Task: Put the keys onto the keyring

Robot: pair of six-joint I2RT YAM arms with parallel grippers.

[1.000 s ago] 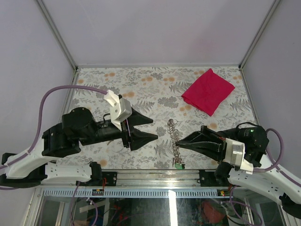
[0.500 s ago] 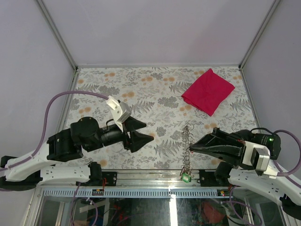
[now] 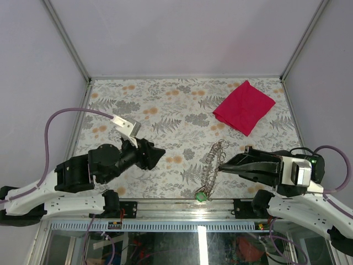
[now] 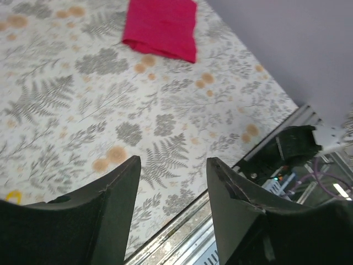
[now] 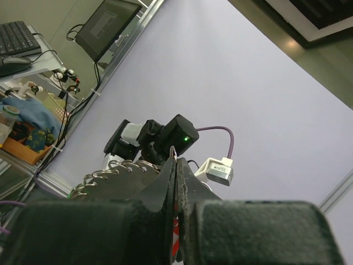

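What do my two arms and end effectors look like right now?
The left arm and right arm share white link shells and black joint housings. A purple cable loops to a white wrist camera block on each. The left end effector and right end effector have black, tapering, wedge-shaped fingers. A small green light glows on the right arm.

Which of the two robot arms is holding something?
The right arm: its shut jaws pinch the silvery chain of metal rings. The left arm has open, empty jaws.

Right tool (image 3: 220,167) swung the keyring chain (image 3: 208,174) leftward; left tool (image 3: 158,151) drew back.
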